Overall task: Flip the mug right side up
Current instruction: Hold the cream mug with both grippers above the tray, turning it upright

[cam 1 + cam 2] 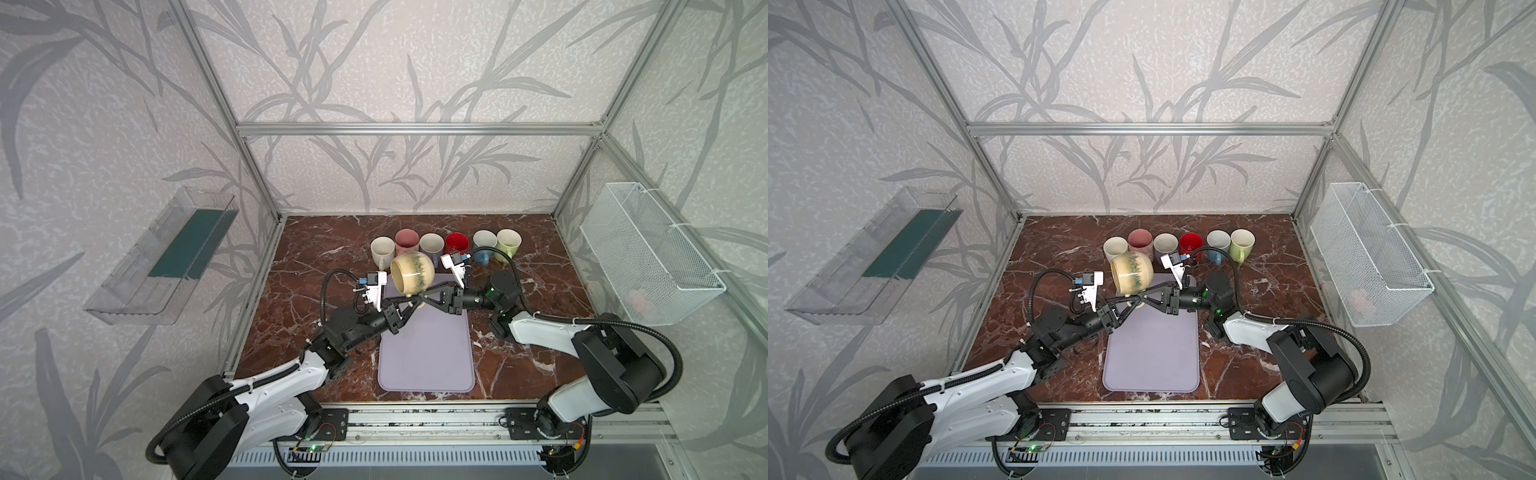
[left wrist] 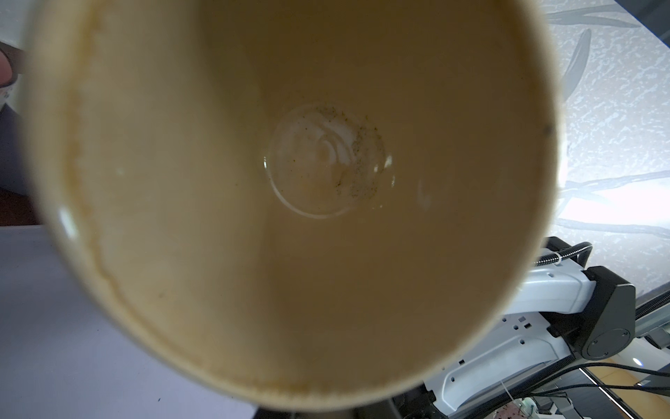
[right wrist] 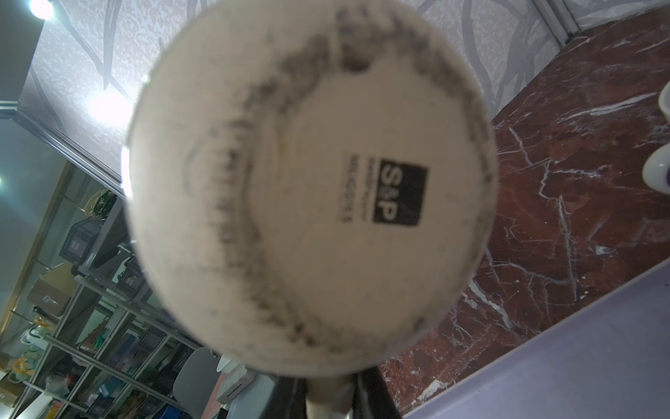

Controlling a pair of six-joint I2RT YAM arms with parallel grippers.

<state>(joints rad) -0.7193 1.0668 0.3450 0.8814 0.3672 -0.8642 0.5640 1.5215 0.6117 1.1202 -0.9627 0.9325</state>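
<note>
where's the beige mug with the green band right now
In both top views the beige mug is mid-scene, on its side above the far end of the lilac mat, just in front of the row of six mugs.

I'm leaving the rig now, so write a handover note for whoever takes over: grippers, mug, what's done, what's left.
Right gripper: shut on the handle of the mug; the handle points down.
Left gripper: tips at the same handle; whether it grips cannot be told.
Mug: held over the far end of the mat, on its side, mouth toward the left arm, base toward the right arm.
Done: mug lifted and tipped halfway.
Left: turn the mouth up, set the mug on the mat, release.
</note>
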